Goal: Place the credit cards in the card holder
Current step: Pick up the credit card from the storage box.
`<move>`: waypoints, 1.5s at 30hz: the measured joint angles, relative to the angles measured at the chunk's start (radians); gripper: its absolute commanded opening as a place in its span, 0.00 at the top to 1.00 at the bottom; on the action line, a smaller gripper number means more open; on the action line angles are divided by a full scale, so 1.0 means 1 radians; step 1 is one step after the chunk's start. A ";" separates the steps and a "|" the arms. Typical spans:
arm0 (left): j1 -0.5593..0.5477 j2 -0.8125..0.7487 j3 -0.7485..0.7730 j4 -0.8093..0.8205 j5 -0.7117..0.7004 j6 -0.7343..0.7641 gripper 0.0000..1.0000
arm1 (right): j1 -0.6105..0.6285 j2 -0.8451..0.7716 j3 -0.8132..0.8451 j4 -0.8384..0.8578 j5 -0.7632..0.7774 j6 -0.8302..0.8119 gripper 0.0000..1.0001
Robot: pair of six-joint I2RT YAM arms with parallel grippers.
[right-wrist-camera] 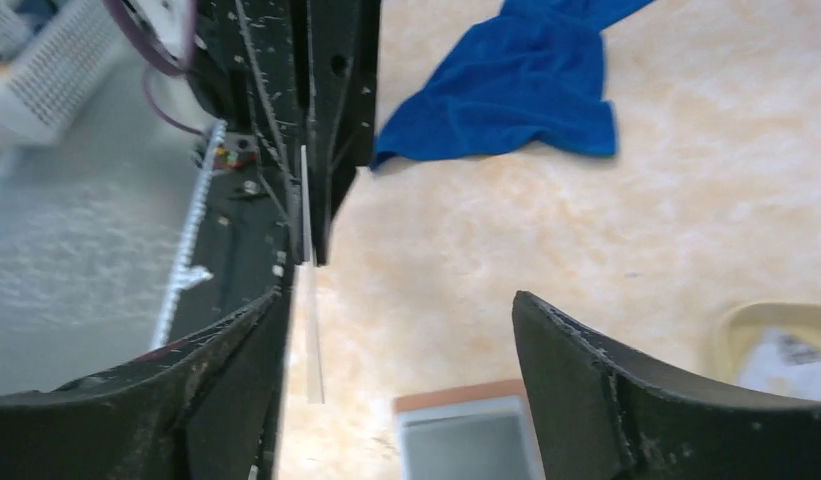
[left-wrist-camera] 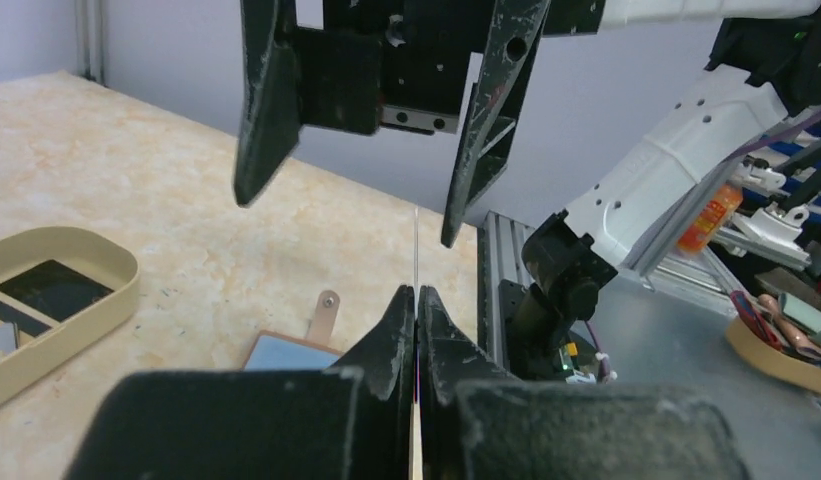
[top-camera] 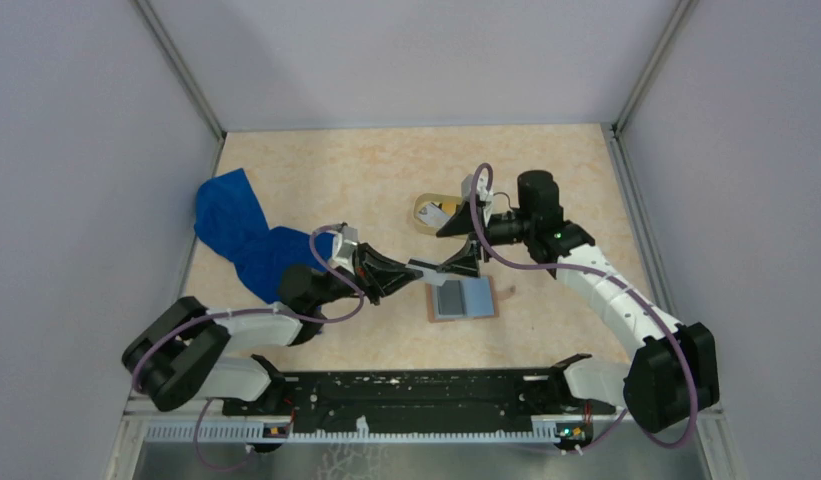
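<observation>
My left gripper is shut on a white credit card, held edge-on above the table. It also shows in the right wrist view. My right gripper is open and faces the left one. The card's free end sits between its fingers, close to one of them. The card holder lies open on the table just below both grippers, grey-blue face up. A black card lies in the oval tan tray.
The tan tray stands behind the card holder. A blue cloth lies crumpled at the left. Grey walls enclose the table, and a black rail runs along the near edge.
</observation>
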State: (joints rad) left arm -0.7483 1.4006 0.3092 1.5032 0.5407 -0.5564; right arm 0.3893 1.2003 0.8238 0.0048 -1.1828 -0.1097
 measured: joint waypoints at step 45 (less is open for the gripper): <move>-0.024 -0.123 0.360 -1.301 0.192 0.534 0.38 | 0.162 0.168 0.188 -0.662 0.140 -0.649 1.00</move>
State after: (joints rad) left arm -0.7727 1.2778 0.6689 0.2024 0.7322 -0.0219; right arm 0.5510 1.3685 1.0122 -0.6571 -1.0424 -0.7586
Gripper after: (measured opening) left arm 0.416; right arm 0.007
